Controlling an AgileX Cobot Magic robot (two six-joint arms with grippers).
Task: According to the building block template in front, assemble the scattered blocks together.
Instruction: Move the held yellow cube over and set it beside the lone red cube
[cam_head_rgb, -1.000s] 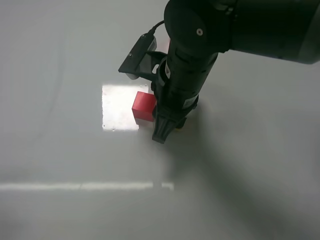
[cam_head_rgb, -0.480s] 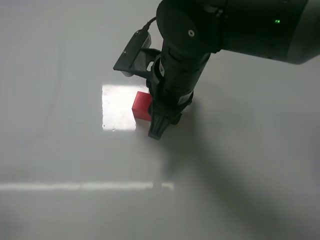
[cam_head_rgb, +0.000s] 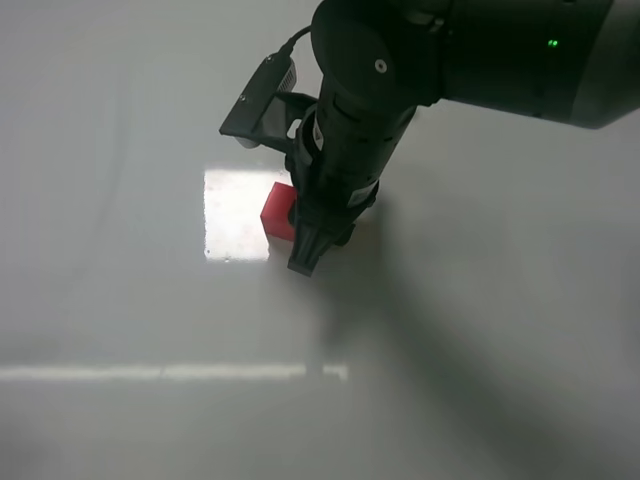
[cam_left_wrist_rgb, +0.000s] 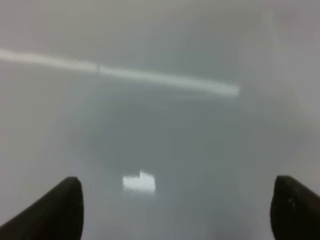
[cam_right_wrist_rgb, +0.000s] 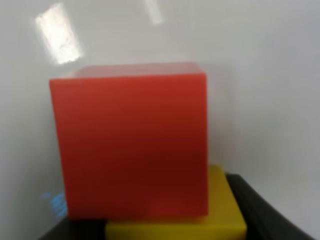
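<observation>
The red cube sits on the grey table, half hidden by my right arm. In the right wrist view the red cube fills the centre and the yellow cube shows below it at the bottom of the frame. My right gripper points down beside the red cube and is shut on the yellow cube; one dark finger shows beside it. The yellow cube is hidden in the exterior view. My left gripper is open and empty over bare table. The template is out of view.
The large black right arm covers the upper middle of the exterior view. A bright glare patch lies left of the red cube, and a light stripe crosses the table nearer the front.
My right gripper has moved left with the yellow cube. The red cube has shifted slightly left with it.
</observation>
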